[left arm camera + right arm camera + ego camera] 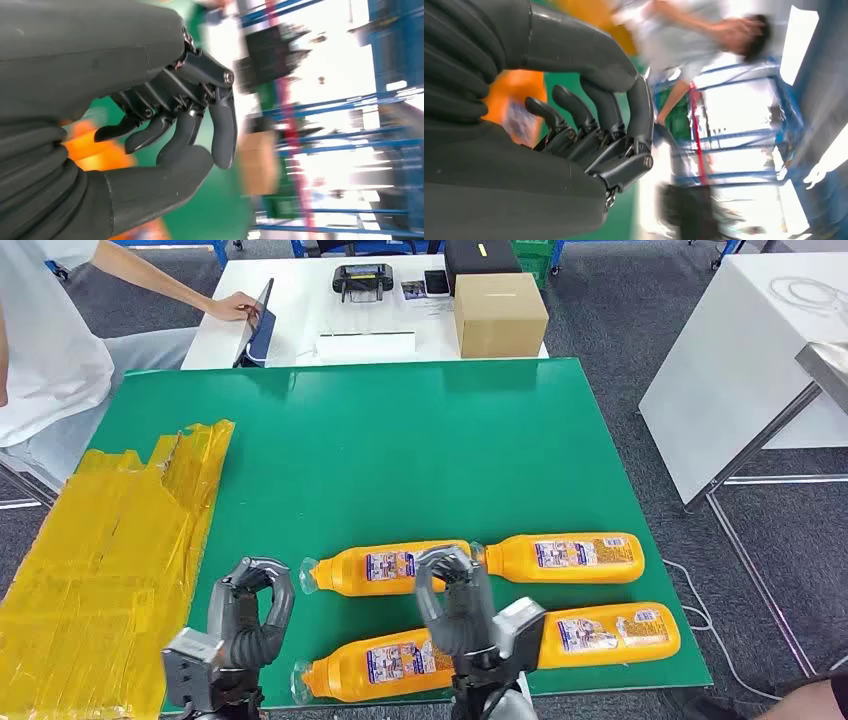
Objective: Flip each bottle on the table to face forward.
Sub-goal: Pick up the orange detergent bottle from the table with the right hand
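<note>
A lab: green test table (400,440), white workbench (300,330) with electronics, blue racks (350,140).

Left hand (250,615) raised, fingers curled, right hand (455,605) likewise

The head view looked forward and down from high on the robot over the green table (400,440), arms entering from below. Each wrist view sat close behind its own hand, the left hand (165,125) and the right hand (589,135), turned sideways and blurred. All three views shared the green tabletop and orange bottles (570,558); the right wrist view also caught the person (45,330) beside the table.
</note>
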